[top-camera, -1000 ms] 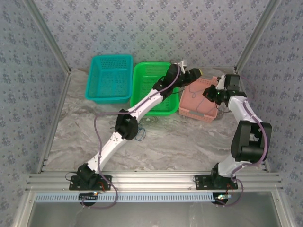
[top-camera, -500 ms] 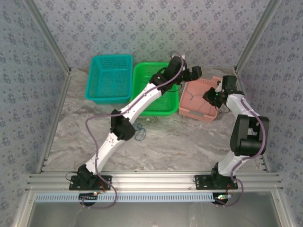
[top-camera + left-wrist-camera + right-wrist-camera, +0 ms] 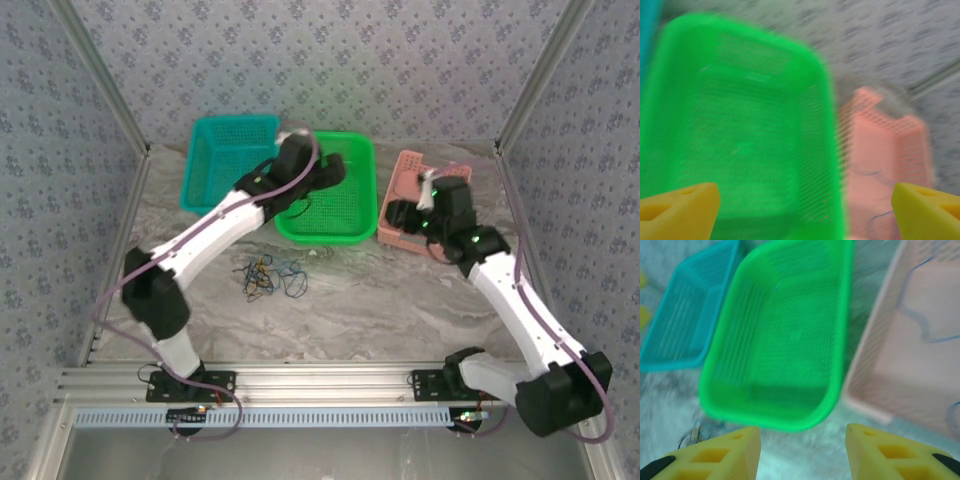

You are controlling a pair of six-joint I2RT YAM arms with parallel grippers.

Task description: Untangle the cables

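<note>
**A:** Since the cables (image 3: 268, 278) looked thin, light and floppy, where did we mean to take hold?

**B:** At a free loop on the knot's edge; pulling through its middle would likely have tightened it. It lay on the surface (image 3: 400, 300), on the near side of the green basket (image 3: 320, 237).

**A:** And our fingers?

**B:** The left fingers (image 3: 680, 206) stood wide apart over the green basket, the right fingers (image 3: 720, 455) partly spread; both held nothing.

**A:** What did each view give us?

**B:** The top view gave the whole knot; the right wrist view gave a lone blue cable (image 3: 917, 325) lying in the pink basket (image 3: 875, 365).
</note>
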